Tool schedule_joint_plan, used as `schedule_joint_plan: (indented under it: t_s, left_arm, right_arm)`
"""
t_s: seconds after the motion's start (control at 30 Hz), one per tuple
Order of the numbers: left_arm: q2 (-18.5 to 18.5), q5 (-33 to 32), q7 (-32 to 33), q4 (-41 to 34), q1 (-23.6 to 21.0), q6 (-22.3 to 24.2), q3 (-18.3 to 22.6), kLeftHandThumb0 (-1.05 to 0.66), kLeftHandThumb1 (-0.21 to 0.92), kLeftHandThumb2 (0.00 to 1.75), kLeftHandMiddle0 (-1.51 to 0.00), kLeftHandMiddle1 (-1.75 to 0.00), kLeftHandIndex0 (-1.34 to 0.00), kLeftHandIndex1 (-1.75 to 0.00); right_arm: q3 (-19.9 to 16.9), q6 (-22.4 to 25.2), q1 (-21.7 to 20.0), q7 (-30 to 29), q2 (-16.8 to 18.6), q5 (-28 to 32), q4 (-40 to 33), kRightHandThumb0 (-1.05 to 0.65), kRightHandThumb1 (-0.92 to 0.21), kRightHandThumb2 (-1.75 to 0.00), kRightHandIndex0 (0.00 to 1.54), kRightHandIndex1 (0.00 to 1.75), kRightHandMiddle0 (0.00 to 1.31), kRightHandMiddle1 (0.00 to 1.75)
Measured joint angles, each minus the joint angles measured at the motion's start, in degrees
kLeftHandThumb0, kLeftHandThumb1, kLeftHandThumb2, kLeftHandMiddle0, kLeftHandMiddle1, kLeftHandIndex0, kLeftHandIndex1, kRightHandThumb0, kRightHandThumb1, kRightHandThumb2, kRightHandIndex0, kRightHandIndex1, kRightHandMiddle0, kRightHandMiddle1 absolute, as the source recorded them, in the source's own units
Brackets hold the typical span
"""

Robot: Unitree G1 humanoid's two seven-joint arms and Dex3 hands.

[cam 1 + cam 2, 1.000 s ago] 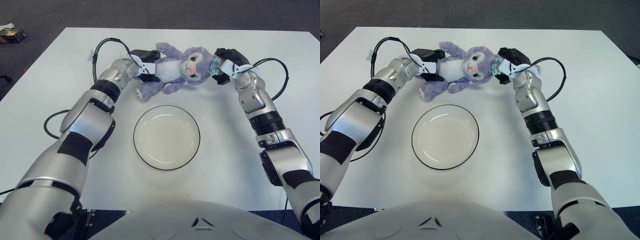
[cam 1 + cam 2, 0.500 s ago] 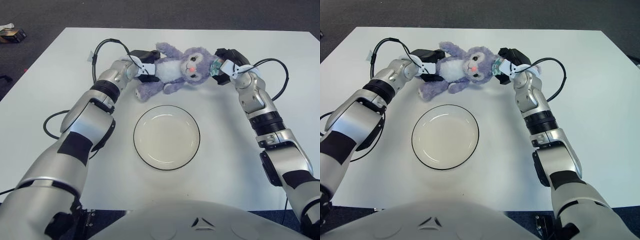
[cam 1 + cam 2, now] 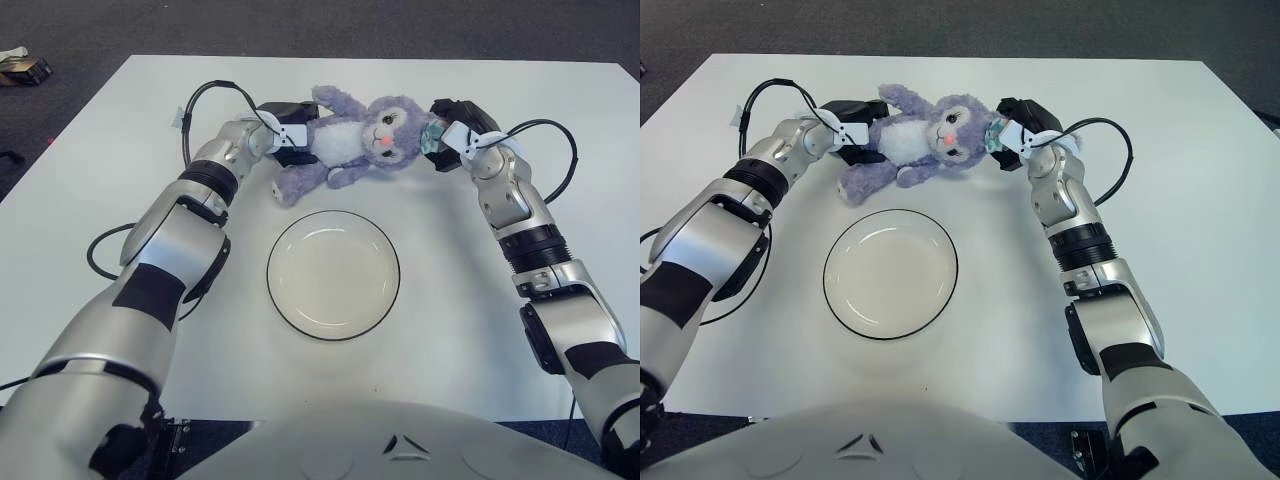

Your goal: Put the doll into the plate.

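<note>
I have the doll (image 3: 350, 142) pinched between both hands beyond the far rim of the plate (image 3: 333, 274), which sits bare on the table (image 3: 90, 150). My left hand (image 3: 288, 135) is closed against its lower body on the left, near the legs that trail toward the plate; my right hand (image 3: 450, 136) is closed against its head on the right, by the teal bit at its ear. Compared with a second ago the doll has hardly shifted: it sits about as far from the plate as before, and both hands have stayed with it without loosening. I cannot tell whether the doll is touching the table. The plate has not moved.
</note>
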Motion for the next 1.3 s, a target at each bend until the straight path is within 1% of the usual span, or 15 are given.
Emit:
schedule_joint_plan:
  t_s: [0.33,0.5,0.7,0.9,1.3]
  left_arm:
    - [2.30,-4.27,-6.74,-1.87,-0.01,-0.99,3.94,0.13,0.40,1.00,-0.83,-1.75,-0.63,-1.75]
    - [4.31,-6.62,-9.91,-4.20,0.00,-3.47,6.07,0.13,0.40,0.98,-0.85,-1.75,-0.65,-1.75]
    - [5.98,-7.98,-10.87,-5.93,-0.02,-5.23,7.57,0.13,0.39,1.00,-0.86,-1.75,-0.66,-1.75]
    - [6.19,-8.19,-11.06,-6.21,-0.02,-5.86,8.04,0.13,0.38,1.02,-0.87,-1.75,-0.68,-1.75]
    - [6.63,-8.60,-11.51,-6.57,-0.02,-7.07,9.02,0.14,0.35,1.06,-0.89,-1.75,-0.69,-1.75]
  right_arm:
    - [-1.60,-0.07,0.59,4.00,-0.64,2.48,-4.10,0.45,-0.35,-1.27,0.58,1.75,0.70,1.75]
    - [-2.10,-0.06,1.09,5.75,-1.35,2.91,-6.82,0.45,-0.35,-1.26,0.58,1.75,0.70,1.75]
    - [-2.28,-0.95,1.28,6.46,-2.29,3.39,-8.19,0.45,-0.35,-1.27,0.58,1.75,0.70,1.75]
    - [-2.28,-2.27,1.48,6.54,-2.70,3.66,-8.21,0.45,-0.35,-1.27,0.58,1.75,0.70,1.75]
    - [-2.28,-3.09,1.93,6.61,-3.03,3.75,-8.23,0.46,-0.34,-1.27,0.58,1.75,0.71,1.75]
